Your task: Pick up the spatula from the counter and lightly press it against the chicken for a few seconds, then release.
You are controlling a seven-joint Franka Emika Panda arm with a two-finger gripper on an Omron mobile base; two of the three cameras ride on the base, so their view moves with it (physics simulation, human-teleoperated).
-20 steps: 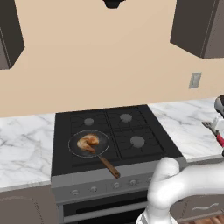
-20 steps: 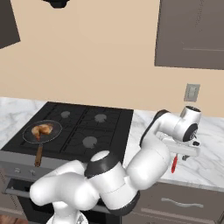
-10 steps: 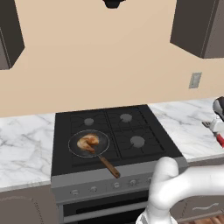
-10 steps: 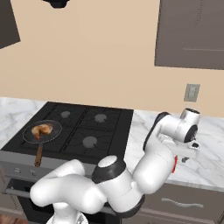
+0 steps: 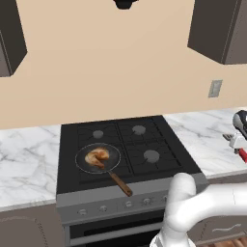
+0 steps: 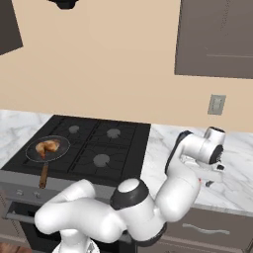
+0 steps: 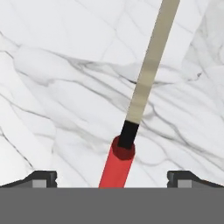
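Hanging low over the white, grey-veined marble counter (image 7: 52,87), the gripper (image 7: 112,178) was found with its two dark finger tips (image 7: 41,177) set wide apart and nothing clamped between them. The spatula (image 7: 131,127) was seen lying on the counter to the right of the stove (image 5: 144,140), with its red handle placed between the tips. Its long axis ran from the gap straight away along the hand view, leaning a little to one side, so the tips were set across the handle rather than along it. A squeeze from here was judged likely to meet the handle squarely. Whether the tips had been brought level with the handle or held above it could not be told. The handle was shown as a smooth round red bar, joined by a short black collar to a flat, matt, pale tan strip whose far end was cut off by the frame. A round handle on hard stone was judged apt to roll if nudged. The chicken (image 5: 98,156), browned and lumpy, was seen in a dark round pan (image 5: 82,166) on the front left burner, well apart from the gripper and across the stove from it.
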